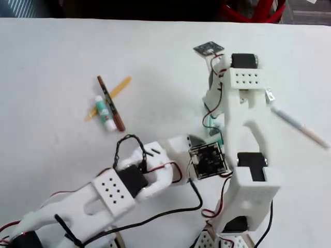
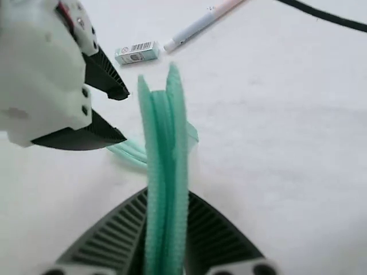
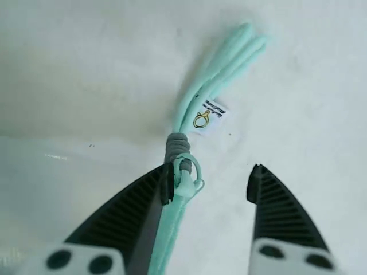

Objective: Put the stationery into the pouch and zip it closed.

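**Clamping the mint pouch edge-on**

The left hand [image 2: 167,195] was clamped on the mint-green ribbed fabric pouch [image 2: 166,132], held edge-on near the middle of the white desk [image 2: 287,143]. The right hand [image 3: 212,169] hovered with its black ridged fingers apart, the pouch's ring-shaped zip pull [image 3: 186,169] against one. The high view added a brown pencil [image 1: 118,121] crossing a yellow stick [image 1: 121,84], well apart from the pouch.

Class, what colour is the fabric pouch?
Mint green; the fabric pouch shows best in the left wrist view.
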Tool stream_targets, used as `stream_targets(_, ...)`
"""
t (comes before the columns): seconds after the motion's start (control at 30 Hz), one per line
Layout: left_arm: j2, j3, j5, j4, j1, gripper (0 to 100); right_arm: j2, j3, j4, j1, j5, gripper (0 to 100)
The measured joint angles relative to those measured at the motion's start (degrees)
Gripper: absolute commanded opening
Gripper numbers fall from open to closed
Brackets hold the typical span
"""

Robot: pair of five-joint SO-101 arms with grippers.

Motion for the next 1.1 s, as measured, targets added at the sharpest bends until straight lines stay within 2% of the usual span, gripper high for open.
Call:
stream_targets(0.4,-0.3,1.0,-0.1,2.2,-0.8,2,0.0,13.5,-2.1,-1.6,-1.1,20.9)
stream_targets(0.73,-0.3,1.4,-0.1,2.2,-0.8,2,1.0,14.7,-1.4,-4.0,-0.3,20.7)
stream_targets(0.8,-0.2,1.8,0.0,2.2,-0.8,2,3.5,14.4,-1.4,-4.5,-0.3,18.0)
stream_targets(0.97,0.7,1.8,0.1,2.4,-1.3,2,11.3,8.4,-1.4,-3.1,-0.4,1.9)
stream_targets(1.1,0.9,1.8,0.2,2.1,-1.6,2,14.7,3.6,-0.8,-0.4,-0.4,1.8)
